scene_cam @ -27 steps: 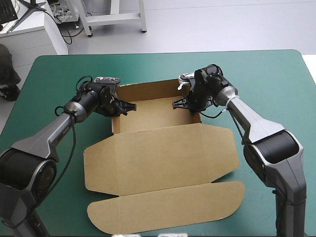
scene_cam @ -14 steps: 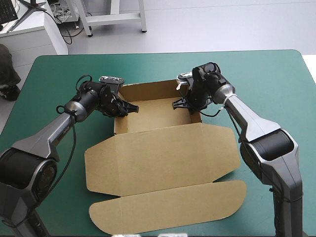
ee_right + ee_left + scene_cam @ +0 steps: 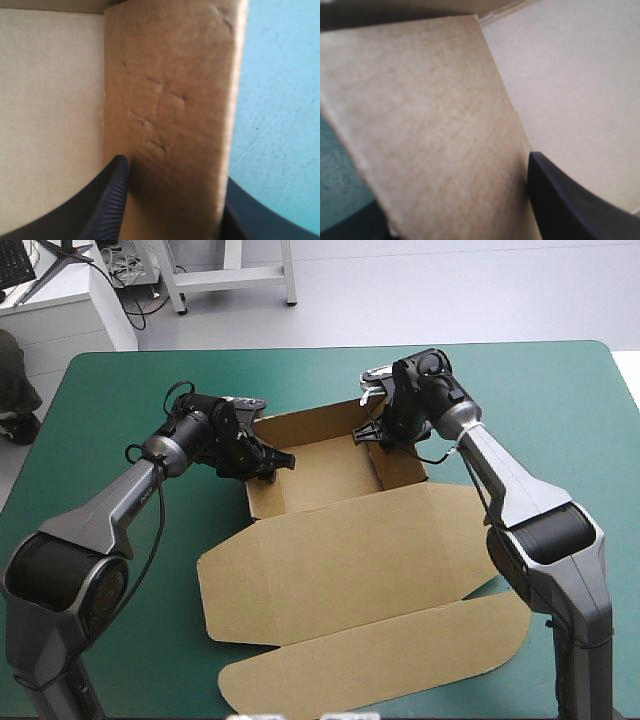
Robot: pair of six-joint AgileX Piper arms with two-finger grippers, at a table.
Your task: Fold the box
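Note:
The brown box [image 3: 340,550] lies mid-table as an open tray with raised walls at its far end. Its wide lid [image 3: 350,560] and rounded front flap [image 3: 380,665] lie flat on the near side. My left gripper [image 3: 272,460] straddles the tray's left wall [image 3: 435,125], one black finger [image 3: 570,205] inside the tray, the gripper [image 3: 465,220] part open around the board. My right gripper [image 3: 372,432] sits astride the right wall [image 3: 175,110] near the far corner; in its own view that gripper [image 3: 175,175] straddles the wall, part open, the tray floor [image 3: 50,100] beside it.
Teal-green cover [image 3: 560,400] lies bare to the right of and beyond the box, and bare cover [image 3: 90,440] shows at the left. The front flap reaches close to the table's near edge, skewed toward the right arm.
The box has shifted right and turned, its right side swinging toward the far edge. Both grippers moved with the tray walls, the left rightward, the right slightly farther away.

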